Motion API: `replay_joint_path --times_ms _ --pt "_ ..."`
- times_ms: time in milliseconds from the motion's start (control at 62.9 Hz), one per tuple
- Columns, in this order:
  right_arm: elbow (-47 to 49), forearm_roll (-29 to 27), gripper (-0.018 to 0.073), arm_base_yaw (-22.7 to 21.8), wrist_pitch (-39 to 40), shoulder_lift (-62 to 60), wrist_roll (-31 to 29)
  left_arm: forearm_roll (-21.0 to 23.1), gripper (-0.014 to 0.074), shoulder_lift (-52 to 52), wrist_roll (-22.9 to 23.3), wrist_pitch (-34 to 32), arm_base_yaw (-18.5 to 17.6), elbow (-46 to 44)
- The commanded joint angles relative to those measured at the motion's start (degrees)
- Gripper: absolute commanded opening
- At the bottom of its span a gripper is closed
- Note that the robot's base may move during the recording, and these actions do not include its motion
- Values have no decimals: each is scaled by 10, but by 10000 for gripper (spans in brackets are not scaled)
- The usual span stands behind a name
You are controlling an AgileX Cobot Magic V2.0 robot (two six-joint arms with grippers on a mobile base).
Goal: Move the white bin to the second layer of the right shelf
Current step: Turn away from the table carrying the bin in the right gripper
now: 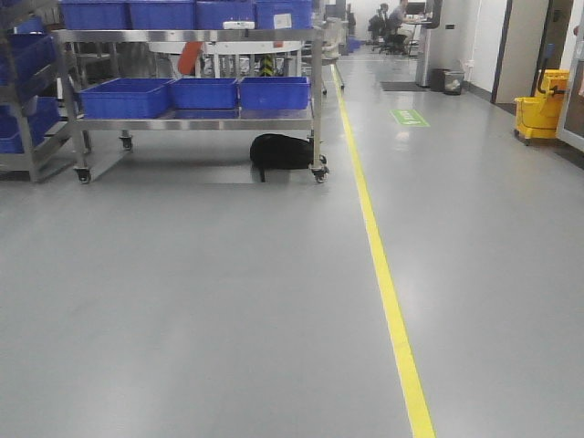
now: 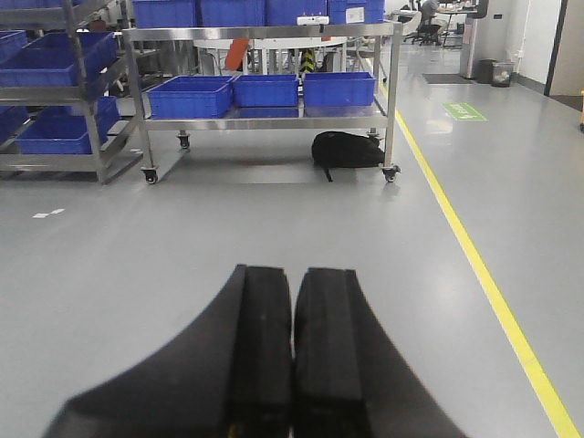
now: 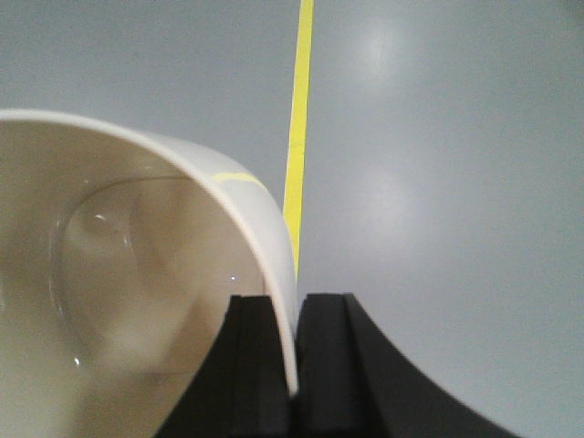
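The white bin [image 3: 119, 274] is a glossy cream-white tub that fills the left of the right wrist view, its empty inside facing the camera. My right gripper [image 3: 292, 306] is shut on its rim, one finger inside the wall and one outside, holding it above the grey floor. My left gripper [image 2: 293, 278] is shut and empty, held over the floor. Neither gripper shows in the front view. The right shelf's roller layer is out of view.
A wheeled steel cart [image 1: 196, 119] with blue crates [image 1: 126, 97] stands ahead at left, with a black bag [image 1: 281, 151] under it. More racks of blue crates [image 2: 55, 64] stand at far left. A yellow floor line [image 1: 383, 274] runs ahead. A yellow mop bucket [image 1: 543, 105] is at right.
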State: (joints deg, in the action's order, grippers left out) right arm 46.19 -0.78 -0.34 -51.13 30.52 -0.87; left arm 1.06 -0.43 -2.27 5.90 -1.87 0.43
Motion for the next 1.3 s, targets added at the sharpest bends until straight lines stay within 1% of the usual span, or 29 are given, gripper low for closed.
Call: replay_joint_path --times_ms 0,1288 --pt "17 -3 55 -3 50 2 -2 4 85 -12 3 -47 -4 15" --pt "17 -3 55 -3 48 2 -2 4 85 -12 3 -47 -4 15"
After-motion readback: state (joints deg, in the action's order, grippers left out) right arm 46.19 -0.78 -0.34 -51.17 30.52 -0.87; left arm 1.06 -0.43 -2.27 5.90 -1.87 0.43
